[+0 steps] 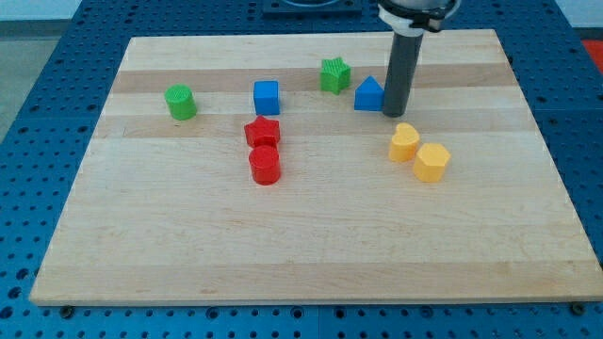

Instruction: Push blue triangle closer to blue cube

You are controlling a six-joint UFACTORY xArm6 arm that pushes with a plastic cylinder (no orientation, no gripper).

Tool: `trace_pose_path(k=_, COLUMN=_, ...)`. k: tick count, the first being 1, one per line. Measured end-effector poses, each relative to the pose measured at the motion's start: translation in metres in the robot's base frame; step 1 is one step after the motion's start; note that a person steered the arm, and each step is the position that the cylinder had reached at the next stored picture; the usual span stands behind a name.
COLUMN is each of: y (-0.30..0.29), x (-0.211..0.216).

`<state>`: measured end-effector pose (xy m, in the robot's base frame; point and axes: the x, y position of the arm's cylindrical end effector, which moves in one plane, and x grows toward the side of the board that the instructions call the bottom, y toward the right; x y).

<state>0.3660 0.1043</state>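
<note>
The blue triangle [368, 94] lies on the wooden board right of centre near the view's top. The blue cube [267, 97] lies to its left, about a hundred pixels away. My tip [395, 112] stands just right of the blue triangle, touching or almost touching its right side. The rod rises from there toward the view's top.
A green star [334, 75] lies between the two blue blocks, slightly higher. A green cylinder [180, 102] is at the left. A red star [263, 133] and a red cylinder [265, 165] lie below the blue cube. Two yellow blocks [404, 142] [431, 162] lie below my tip.
</note>
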Motion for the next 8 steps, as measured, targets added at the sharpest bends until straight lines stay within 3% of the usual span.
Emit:
trace_pose_path(k=2, y=-0.027, x=0.0)
trace_pose_path(k=4, y=0.001, x=-0.004)
trace_pose_path(k=8, y=-0.07, x=-0.016)
